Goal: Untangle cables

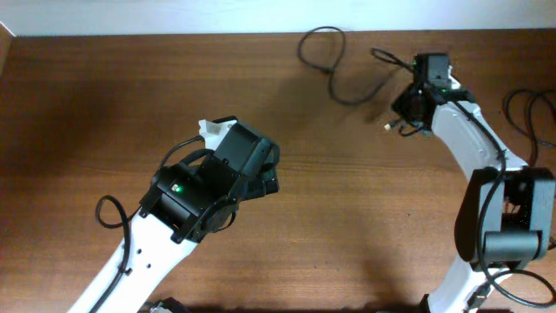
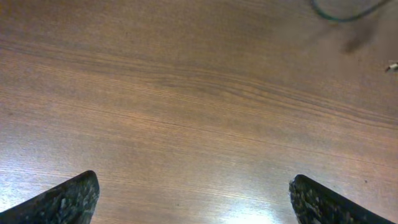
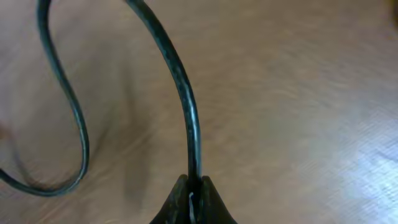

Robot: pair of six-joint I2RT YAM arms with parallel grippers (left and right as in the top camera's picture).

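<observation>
A thin black cable (image 1: 333, 68) loops across the far middle of the wooden table and runs right to my right gripper (image 1: 408, 104). In the right wrist view the right gripper (image 3: 194, 186) is shut on the black cable (image 3: 180, 81), which rises from the jaws and curls left. A small light connector (image 1: 388, 128) hangs just left of that gripper. My left gripper (image 1: 269, 178) is open and empty over bare wood at the table's middle; its fingers (image 2: 193, 199) stand wide apart. A bit of the cable (image 2: 342, 12) shows at the top of the left wrist view.
More black cabling (image 1: 530, 113) lies at the table's right edge beside the right arm's base. A black loop of the left arm's own wiring (image 1: 109, 211) hangs at the left. The table's back edge (image 1: 174, 35) meets a white wall.
</observation>
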